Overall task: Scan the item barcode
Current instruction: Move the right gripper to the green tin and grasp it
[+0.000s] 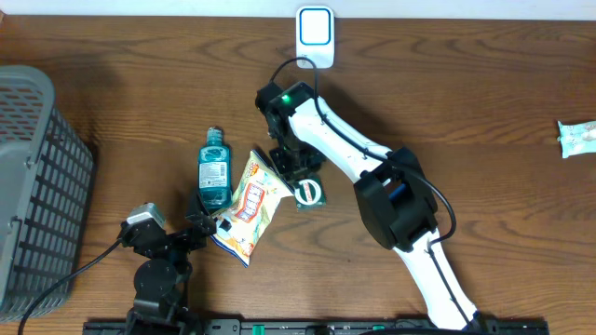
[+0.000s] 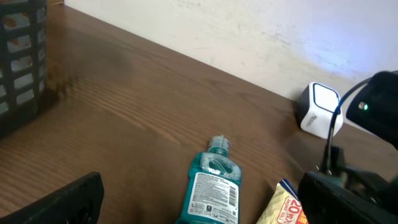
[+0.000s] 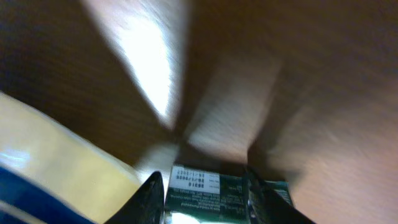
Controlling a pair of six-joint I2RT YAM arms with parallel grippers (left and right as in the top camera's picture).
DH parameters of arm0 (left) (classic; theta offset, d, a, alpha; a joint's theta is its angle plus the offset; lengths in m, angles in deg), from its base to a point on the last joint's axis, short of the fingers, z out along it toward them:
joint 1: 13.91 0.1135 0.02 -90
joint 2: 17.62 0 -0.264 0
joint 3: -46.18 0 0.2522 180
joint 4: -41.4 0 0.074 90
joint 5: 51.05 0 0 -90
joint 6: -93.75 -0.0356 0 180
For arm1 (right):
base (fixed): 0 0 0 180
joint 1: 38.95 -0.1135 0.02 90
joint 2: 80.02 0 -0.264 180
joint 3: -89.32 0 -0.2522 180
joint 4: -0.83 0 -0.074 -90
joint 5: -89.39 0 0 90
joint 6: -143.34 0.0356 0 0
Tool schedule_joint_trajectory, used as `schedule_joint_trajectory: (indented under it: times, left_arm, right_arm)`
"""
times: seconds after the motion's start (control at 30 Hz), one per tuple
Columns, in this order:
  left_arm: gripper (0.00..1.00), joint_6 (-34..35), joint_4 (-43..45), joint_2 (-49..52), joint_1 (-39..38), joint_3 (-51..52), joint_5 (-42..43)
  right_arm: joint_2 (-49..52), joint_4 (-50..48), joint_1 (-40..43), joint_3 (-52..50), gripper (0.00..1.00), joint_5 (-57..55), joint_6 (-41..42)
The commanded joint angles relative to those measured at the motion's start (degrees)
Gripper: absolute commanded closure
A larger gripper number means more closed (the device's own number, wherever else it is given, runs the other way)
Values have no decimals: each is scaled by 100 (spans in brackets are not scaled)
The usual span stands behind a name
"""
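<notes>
Evidently the green item (image 3: 199,182) sits gripped in the right end effector (image 3: 205,196).

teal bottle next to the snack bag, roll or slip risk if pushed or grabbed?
Probably won't roll: the teal bottle lies flat, label up, and looks flat-sided. It looks full of liquid, so likely heavy for its size. Smooth plastic may slip in a grip.

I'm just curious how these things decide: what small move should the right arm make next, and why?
Probably lift straight up a little. The right gripper seems closed on the green packet, which lies on the table beside the snack bag; raising it clears the way toward the white scanner.
</notes>
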Motion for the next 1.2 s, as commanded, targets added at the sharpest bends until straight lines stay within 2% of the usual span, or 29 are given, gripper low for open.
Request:
schedule_joint_trajectory:
  times: [0.0, 0.17, 0.4, 0.53, 0.73, 0.8, 0.9, 0.97, 1.17]
  left_arm:
    - [2, 35, -142, -9, 7, 101, -33]
    - [2, 33, -142, -9, 7, 101, -35]
    - [2, 35, -142, -9, 7, 101, -33]
    - [2, 35, -142, -9, 7, 101, -33]
    - [2, 35, -142, -9, 7, 101, -33]
    - [2, 35, -142, -9, 7, 101, -33]
    - [2, 33, -142, -9, 7, 101, -33]
    - [2, 35, -142, -9, 7, 101, -33]
    - [2, 35, -142, -9, 7, 101, -33]
  right_arm:
    - [-74, 369, 39, 13, 67, -914, -245]
    - [-306, 501, 66, 109, 61, -872, -223]
    - [-1270, 326, -157, 170, 54, -634, -33]
    - [-1355, 286, -382, 138, 70, -654, 188]
    - [-1344, 37, -715, -415, 88, -664, 420]
    - [-1344, -52, -859, -485, 86, -780, 424]
    - [-1351, -90, -1049, -492, 77, -979, 428]
    - [-1349, -24, -1113, -501, 75, -975, 490]
    - [-1349, -105, -1185, -839, 79, -981, 831]
